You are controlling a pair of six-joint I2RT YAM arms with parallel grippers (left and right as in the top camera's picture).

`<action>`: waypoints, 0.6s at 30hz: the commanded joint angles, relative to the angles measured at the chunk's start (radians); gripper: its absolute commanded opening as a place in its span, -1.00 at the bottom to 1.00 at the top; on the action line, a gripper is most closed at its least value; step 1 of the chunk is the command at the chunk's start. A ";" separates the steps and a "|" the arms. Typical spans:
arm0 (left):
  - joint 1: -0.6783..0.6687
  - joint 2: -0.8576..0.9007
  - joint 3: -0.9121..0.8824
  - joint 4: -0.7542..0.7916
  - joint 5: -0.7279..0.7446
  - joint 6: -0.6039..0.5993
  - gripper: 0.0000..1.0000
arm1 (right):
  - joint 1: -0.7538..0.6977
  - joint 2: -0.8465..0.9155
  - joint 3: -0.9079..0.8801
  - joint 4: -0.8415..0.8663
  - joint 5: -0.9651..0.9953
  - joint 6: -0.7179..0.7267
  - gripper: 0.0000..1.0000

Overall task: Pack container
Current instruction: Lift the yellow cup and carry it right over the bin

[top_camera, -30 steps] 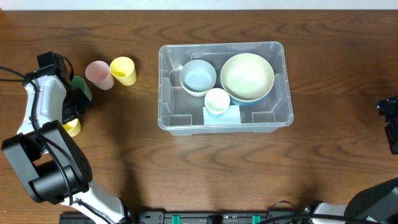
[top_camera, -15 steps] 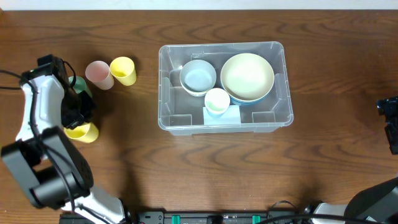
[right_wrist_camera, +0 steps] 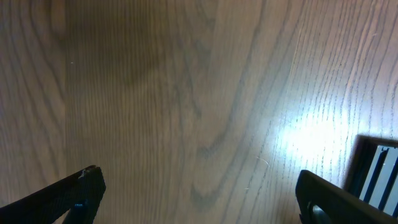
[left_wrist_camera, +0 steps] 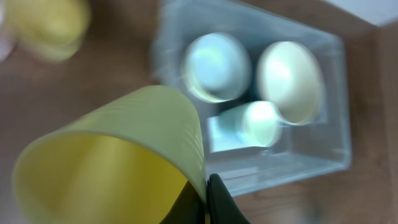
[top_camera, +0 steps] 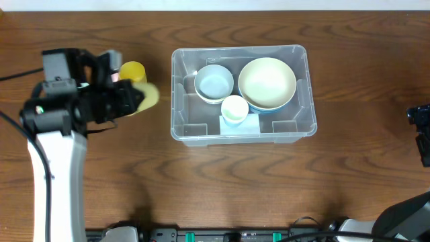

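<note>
Lifted from the table's left edge within the last second, the left gripper (left_wrist_camera: pixel 209 200) now hangs just left of the container, jaws pinched shut on the wall of a yellow cup (left_wrist_camera: pixel 124 143) whose tapered side and open mouth fill the wrist view. Behind it a second yellow cup (top_camera: pixel 132 70) stands on the dark, grained wood table (top_camera: pixel 363 188), not yet picked up; anything else nearby is hidden by the arm. At mid-table sits the container (top_camera: pixel 239 48), a clear plastic bin with rounded corners and a rim, unmoved. It holds a pale blue bowl (top_camera: pixel 214 83), a small white cup (top_camera: pixel 234 108) in front of that and, to the right, a wide cream bowl (top_camera: pixel 267 82) on top of a blue one, all smooth and round. Packing looks well under way: several pieces are in, one is in transit, and at least one waits. Far right, the right gripper (right_wrist_camera: pixel 199 198) idles over bare wood, jaws spread wide, holding nothing.
</note>
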 commanded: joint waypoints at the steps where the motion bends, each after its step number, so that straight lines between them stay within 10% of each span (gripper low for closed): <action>1: -0.124 -0.042 0.073 0.024 -0.092 -0.048 -0.88 | -0.006 -0.003 0.000 -0.001 0.004 0.018 0.98; 18: -0.522 0.278 0.327 0.008 -0.328 -0.048 -0.89 | -0.006 -0.003 0.000 -0.001 0.004 0.018 0.98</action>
